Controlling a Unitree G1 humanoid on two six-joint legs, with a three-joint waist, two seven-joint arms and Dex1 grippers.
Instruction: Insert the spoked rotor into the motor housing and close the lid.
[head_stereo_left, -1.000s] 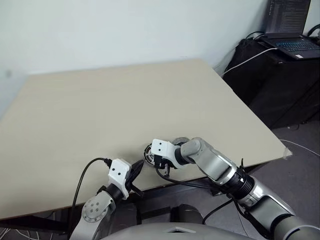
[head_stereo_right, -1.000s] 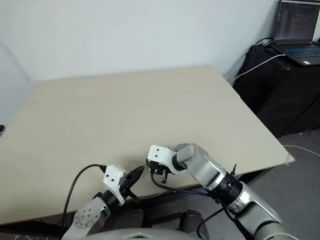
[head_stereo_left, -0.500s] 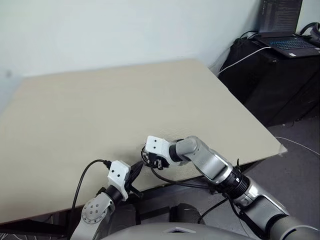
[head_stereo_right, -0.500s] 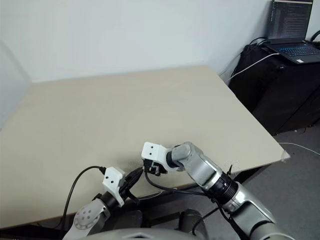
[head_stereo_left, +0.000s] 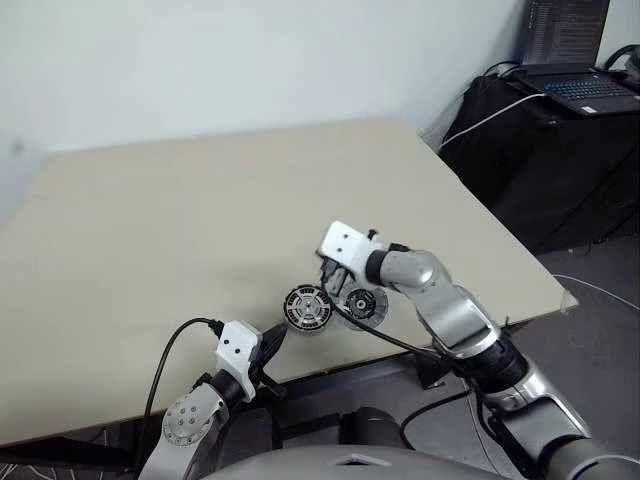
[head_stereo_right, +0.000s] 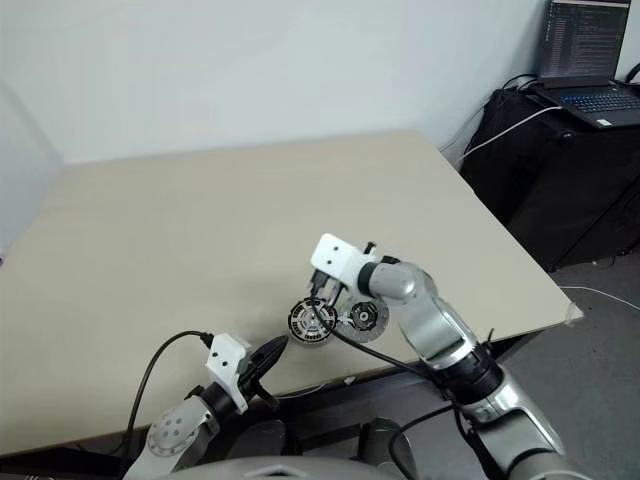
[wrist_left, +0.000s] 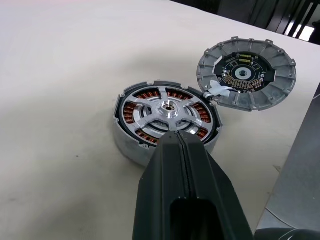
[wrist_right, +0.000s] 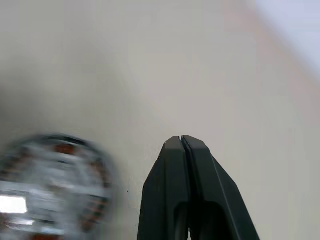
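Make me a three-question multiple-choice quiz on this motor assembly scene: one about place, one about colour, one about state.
1. Where is the lid?
A. on the table beside the motor housing
B. on top of the housing
C. in a gripper

2. What colour are the housing's windings?
A. blue
B. copper
C. white

3. Where is the spoked rotor?
A. in the housing
B. loose on the table
C. on the lid

Answers: 1 A, lid lies face up at the housing's rim. 2 B, copper shows between the spokes. 3 A, spokes sit inside the rim.

There was one motor housing (wrist_left: 165, 120) with one spoked rotor (wrist_left: 167, 109) inside, one lid (wrist_left: 245, 74), one table (head_stereo_left: 200, 210), and one laptop (head_stereo_left: 575, 75).
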